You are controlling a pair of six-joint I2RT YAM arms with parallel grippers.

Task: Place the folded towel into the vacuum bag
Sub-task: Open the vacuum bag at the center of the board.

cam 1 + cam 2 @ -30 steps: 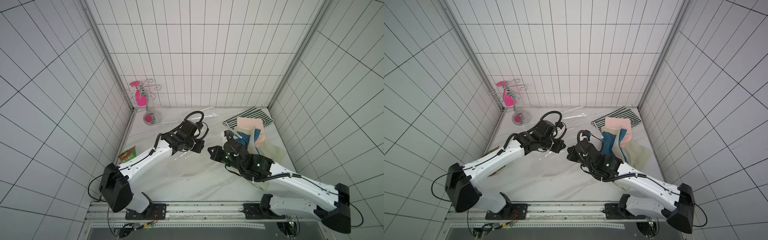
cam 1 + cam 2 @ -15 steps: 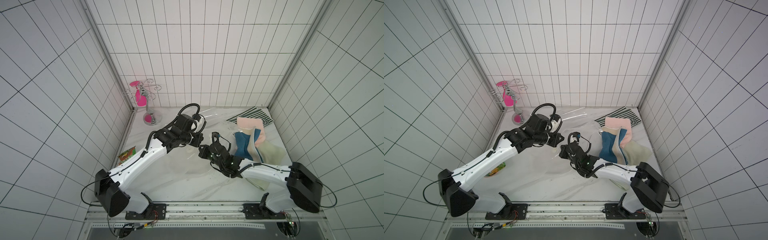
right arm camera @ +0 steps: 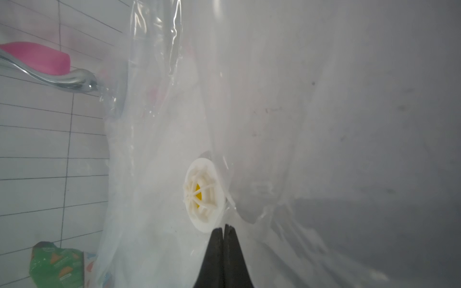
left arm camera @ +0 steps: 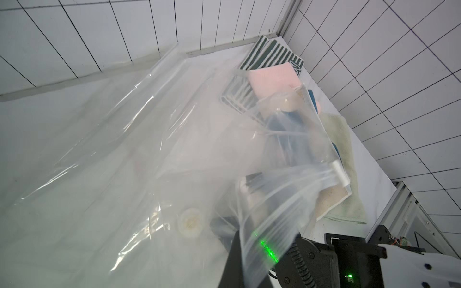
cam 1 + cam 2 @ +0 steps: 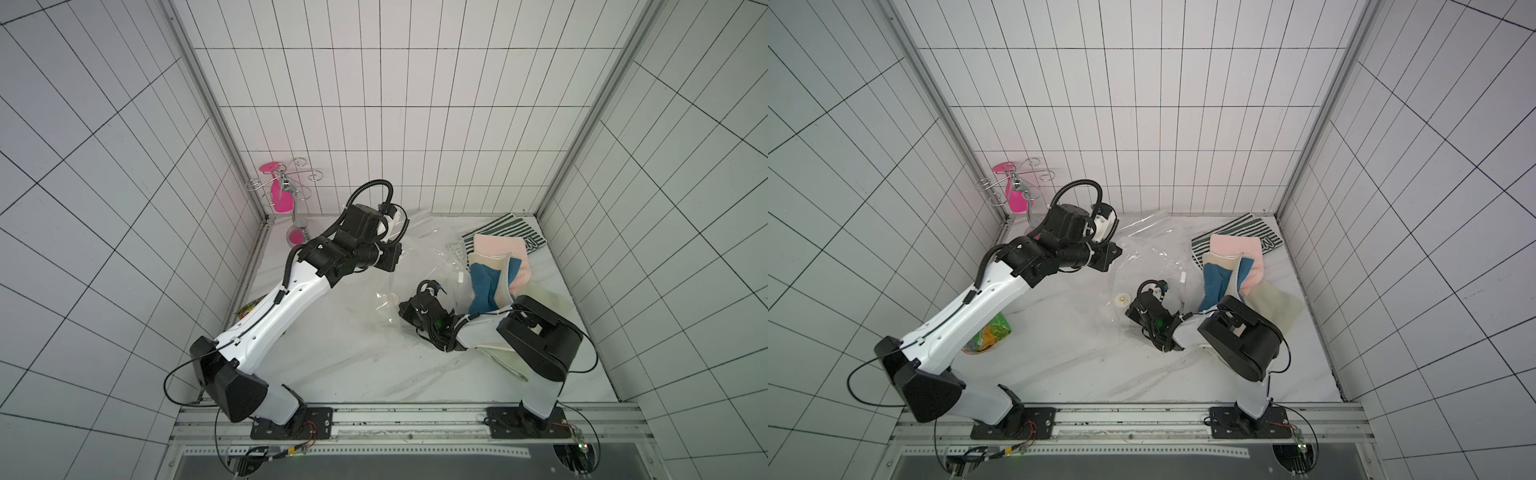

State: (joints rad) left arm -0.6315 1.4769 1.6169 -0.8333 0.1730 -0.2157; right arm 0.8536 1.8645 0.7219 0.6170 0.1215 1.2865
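Vacuum bag (image 4: pixel 124 149) clamped in raised left hand (image 5: pixel 395 259) (edge lifted), pinched by low right hand (image 3: pixel 224 228), valve (image 3: pixel 203 193) alongside

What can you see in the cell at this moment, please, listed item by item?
vacuum bag: one, clear, mid-table, partly lifted
valve: one, white, round, on the bag
slider clip: one, white, on the bag's zip edge near the towels
towels: at least four (striped green-white, pink, blue, pale cream), overlapping pile, back right
snack packet: one, green and orange, left side beside the left arm
hook stand: one, chrome with pink parts, back left corner
table: one, white, marbled
left gripper: black, shut, apparently on the bag's edge
right gripper: black, shut, pinching bag film beside the valve
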